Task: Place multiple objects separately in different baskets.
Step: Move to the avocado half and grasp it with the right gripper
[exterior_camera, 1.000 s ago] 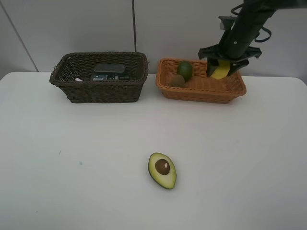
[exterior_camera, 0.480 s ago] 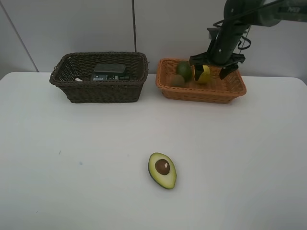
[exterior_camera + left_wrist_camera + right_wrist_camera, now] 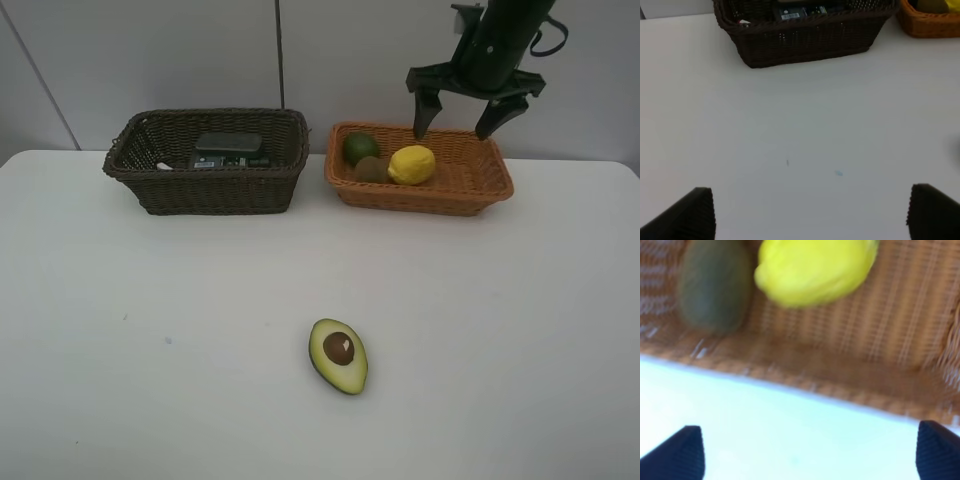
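1. At the upper right of the exterior high frame, my right gripper [image 3: 468, 118] hangs above the back edge of the light orange-tan basket [image 3: 420, 194]. Its fingers are spread wide and hold nothing.
2. The yellow lemon [image 3: 412, 165] lies inside that basket, near its middle, just beside the brown kiwi [image 3: 371, 169] and the green lime [image 3: 359, 148] at the basket's left end. I judge the fruit is being grouped here, which explains why these three sit together.
3. The lemon's long axis runs roughly left to right in the frame, with its pointed tip toward the left and slightly down.
4. At the upper left, the dark brown basket [image 3: 205, 187] holds the non-fruit items; only a dark flat block and labelled shapes are readable, the rest is too small to tell.
5. In the lower centre, the halved avocado [image 3: 338, 355] rests on the white table [image 3: 150, 340], cut face up with the pit showing. Its long axis runs from upper left to lower right. It is well apart from both baskets and not yet sorted.
6. My left gripper [image 3: 810, 212] is over bare table near the dark basket; its fingers are spread and empty.
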Available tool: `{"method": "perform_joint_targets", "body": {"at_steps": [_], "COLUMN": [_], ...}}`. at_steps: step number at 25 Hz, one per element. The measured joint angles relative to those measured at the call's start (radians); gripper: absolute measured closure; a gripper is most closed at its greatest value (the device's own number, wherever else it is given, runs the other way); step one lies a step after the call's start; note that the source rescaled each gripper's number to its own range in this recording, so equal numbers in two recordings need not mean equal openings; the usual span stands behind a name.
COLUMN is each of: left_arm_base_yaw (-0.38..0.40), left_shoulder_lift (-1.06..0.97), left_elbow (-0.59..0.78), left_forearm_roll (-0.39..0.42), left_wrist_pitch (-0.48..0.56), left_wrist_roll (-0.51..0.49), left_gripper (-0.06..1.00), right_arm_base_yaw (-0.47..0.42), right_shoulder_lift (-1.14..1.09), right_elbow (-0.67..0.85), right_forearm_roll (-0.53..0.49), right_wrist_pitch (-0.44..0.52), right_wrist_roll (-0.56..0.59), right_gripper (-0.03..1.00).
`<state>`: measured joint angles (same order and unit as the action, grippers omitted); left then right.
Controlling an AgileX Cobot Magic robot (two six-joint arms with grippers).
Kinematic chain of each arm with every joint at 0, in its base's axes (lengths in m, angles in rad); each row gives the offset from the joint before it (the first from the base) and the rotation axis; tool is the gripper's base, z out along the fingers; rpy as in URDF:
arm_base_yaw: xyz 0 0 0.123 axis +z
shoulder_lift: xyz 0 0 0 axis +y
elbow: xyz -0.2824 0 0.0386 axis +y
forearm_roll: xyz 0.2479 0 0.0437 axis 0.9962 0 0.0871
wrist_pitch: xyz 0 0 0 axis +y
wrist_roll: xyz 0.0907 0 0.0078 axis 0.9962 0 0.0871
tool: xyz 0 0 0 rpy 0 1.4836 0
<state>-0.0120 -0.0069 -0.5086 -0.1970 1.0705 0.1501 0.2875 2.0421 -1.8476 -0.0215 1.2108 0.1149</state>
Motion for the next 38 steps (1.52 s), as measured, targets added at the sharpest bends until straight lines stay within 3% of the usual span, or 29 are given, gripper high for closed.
{"method": "perform_joint_targets", "body": {"at_steps": [6, 11, 17, 28, 38], "left_arm_base_yaw": [0.0, 0.0, 0.0, 0.0, 0.0], "left_shoulder_lift": [0.0, 0.0, 0.0, 0.0, 0.0], "left_elbow": [0.0, 0.0, 0.0, 0.0, 0.0], "left_forearm_roll": [0.0, 0.0, 0.0, 0.0, 0.0], "left_wrist_pitch": [0.0, 0.0, 0.0, 0.0, 0.0], "left_wrist_roll": [0.0, 0.0, 0.0, 0.0, 0.0], "left_gripper": [-0.06, -0.06, -0.06, -0.06, -0.06], "right_arm_base_yaw": [0.082, 0.258, 0.462, 0.479, 0.479], "right_shoulder_lift": [-0.257, -0.396, -0.363, -0.161, -0.056], "right_elbow": [0.317, 0.574, 0.754, 0.763, 0.763], "right_forearm_roll": [0.022, 0.098, 0.188, 0.197, 0.235], "right_wrist_pitch": [0.003, 0.008, -0.163, -0.369, -0.434], "right_wrist_roll": [0.016, 0.035, 0.048, 0.029, -0.004], "right_gripper": [-0.03, -0.03, -0.03, -0.03, -0.03]}}
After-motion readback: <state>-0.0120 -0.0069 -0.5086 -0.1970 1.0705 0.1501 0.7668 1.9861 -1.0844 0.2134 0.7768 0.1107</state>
